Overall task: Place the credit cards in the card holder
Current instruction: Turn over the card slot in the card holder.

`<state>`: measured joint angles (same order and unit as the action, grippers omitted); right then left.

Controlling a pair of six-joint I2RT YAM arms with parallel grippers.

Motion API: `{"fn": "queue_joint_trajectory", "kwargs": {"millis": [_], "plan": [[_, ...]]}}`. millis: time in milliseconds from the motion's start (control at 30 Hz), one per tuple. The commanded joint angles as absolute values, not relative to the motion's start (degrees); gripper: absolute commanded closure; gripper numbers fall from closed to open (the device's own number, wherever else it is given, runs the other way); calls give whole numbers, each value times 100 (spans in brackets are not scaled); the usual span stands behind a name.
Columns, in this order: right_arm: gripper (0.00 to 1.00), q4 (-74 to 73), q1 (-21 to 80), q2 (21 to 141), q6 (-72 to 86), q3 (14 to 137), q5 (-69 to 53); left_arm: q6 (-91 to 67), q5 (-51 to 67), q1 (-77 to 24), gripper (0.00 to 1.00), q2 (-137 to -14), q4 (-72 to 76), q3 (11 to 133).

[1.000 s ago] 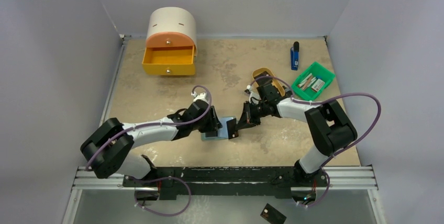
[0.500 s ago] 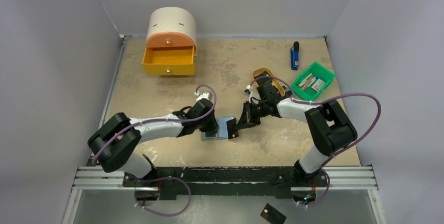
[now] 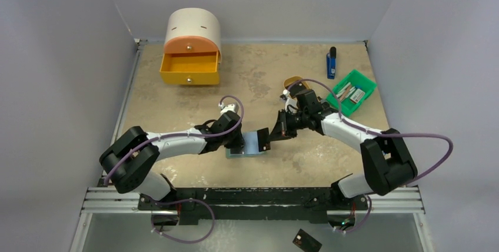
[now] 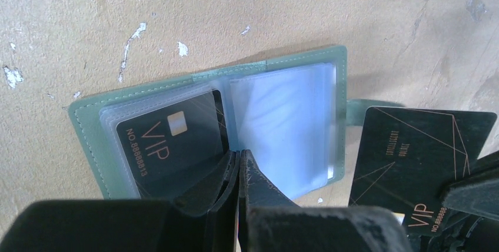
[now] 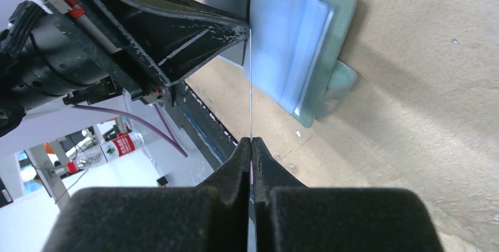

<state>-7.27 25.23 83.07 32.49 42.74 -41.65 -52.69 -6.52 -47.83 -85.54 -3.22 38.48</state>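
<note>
The card holder (image 3: 249,145) lies open on the table, grey-green with pale blue pockets (image 4: 282,116). One black credit card (image 4: 170,146) marked VIP sits in its left pocket. My left gripper (image 4: 238,159) is shut, with its tips resting on the holder's middle fold; it also shows in the top view (image 3: 238,143). My right gripper (image 5: 252,143) is shut on a second black credit card (image 4: 412,152), held on edge just right of the holder, beside its side tab (image 5: 341,78). That card shows in the top view (image 3: 263,140). A third black card (image 3: 306,241) lies below the table's front rail.
A yellow drawer box (image 3: 190,66) with an open drawer stands at the back left. A blue lighter-like stick (image 3: 331,63) and a green bin (image 3: 352,92) are at the back right. A tan oval tray (image 3: 293,81) sits behind my right arm.
My right arm's elbow has swung out to the right, and the held card has shifted slightly up and right. My left arm shifted a little earlier and has since stayed still.
</note>
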Motion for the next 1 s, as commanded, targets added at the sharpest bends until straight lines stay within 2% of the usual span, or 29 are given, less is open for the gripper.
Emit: {"fn": "queue_joint_trajectory", "kwargs": {"millis": [0,967], "plan": [[100,-935,2431,8327,3162,4070,-4382,-5183,-915,-4803,100,-8519,-486,3905],[100,-452,2408,9409,2870,4270,-4645,-5143,-758,-4801,100,-8460,-414,3951]]}}
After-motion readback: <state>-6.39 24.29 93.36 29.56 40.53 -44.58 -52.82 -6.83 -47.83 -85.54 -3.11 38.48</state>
